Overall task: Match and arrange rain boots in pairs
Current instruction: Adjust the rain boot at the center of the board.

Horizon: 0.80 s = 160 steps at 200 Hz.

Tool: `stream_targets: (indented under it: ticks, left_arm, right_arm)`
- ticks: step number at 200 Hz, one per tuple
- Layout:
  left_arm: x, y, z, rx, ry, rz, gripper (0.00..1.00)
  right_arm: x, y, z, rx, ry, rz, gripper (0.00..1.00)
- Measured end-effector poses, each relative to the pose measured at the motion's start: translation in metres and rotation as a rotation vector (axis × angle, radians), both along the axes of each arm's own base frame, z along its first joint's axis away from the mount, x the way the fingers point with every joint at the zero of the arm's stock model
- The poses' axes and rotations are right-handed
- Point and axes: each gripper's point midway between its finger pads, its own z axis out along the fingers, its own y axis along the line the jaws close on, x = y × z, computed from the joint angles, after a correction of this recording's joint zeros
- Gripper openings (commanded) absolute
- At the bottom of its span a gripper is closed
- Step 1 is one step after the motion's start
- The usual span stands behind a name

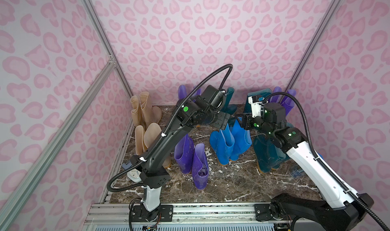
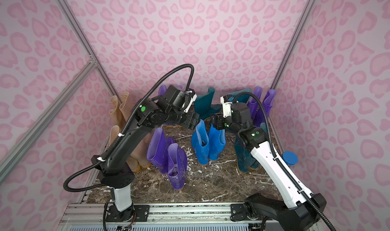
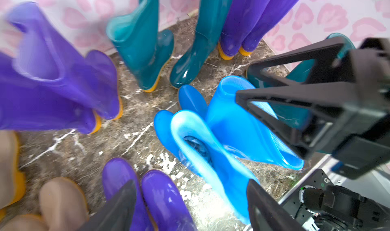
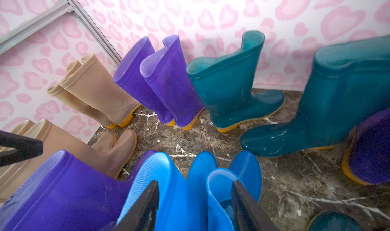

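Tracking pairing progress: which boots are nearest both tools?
The bright blue pair in the middle: the only blue boots, with the left tool and right tool both hanging at their tops.

The dark brown, white-veined marble tabletop carries rain boots standing upright on orange-yellow soles. A far beige pair and a near beige pair line its left edge. A purple pair stands front-middle, with a bright blue pair just to its right and dark teal boots beyond those. Back teal boots and back purple boots stand by the rear wall. A small pale alarm clock sits at the front-left edge.
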Motion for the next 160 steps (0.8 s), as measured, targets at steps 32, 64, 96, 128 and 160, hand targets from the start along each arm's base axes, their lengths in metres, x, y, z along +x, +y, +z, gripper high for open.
stream_targets:
  ticks: [32,64,96,128,160]
  left_arm:
    - [-0.002,0.079,-0.001,0.091,-0.004,0.183,0.86]
    - [-0.02,0.155,-0.021,0.158,0.054,0.338,1.0]
    - [-0.042,0.174,-0.057,0.181,0.16,0.343,1.0]
    - [-0.048,0.175,-0.091,0.166,0.248,0.333,0.96]
    - [-0.045,0.167,-0.113,0.136,0.296,0.317,0.73]
  right_arm:
    - [-0.049,0.06,0.021,-0.038,-0.082,0.098,0.69]
    - [-0.103,0.12,0.01,-0.079,-0.091,0.208,0.79]
    - [-0.121,0.161,-0.02,-0.136,-0.037,0.264,0.84]
    - [-0.122,0.177,-0.039,-0.146,0.012,0.283,0.84]
    - [-0.117,0.185,-0.065,-0.17,0.081,0.269,0.82]
